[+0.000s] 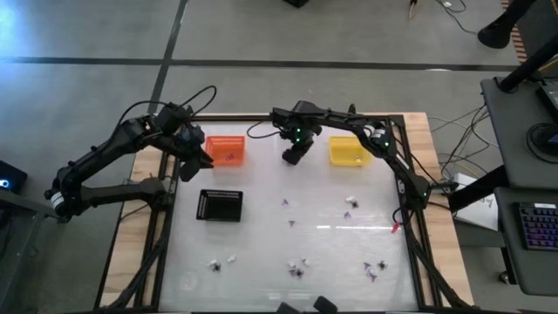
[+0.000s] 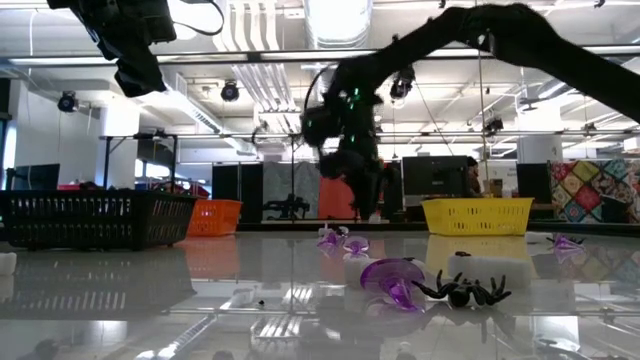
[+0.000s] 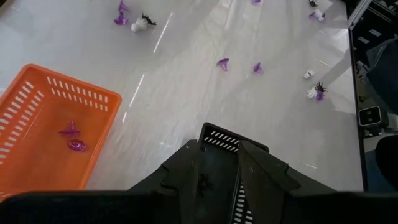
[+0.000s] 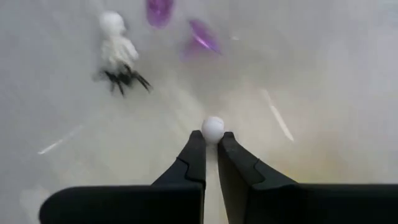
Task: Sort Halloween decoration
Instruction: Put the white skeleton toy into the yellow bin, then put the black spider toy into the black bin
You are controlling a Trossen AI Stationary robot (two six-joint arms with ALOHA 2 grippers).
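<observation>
Currently your right gripper pinches a whitish trinket at its fingertips; the yellow basket lies just beside it.

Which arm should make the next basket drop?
Right, probably. The right gripper has its jaws shut on a white trinket, raised near the yellow basket. The left gripper hovers beside the orange basket.
</observation>
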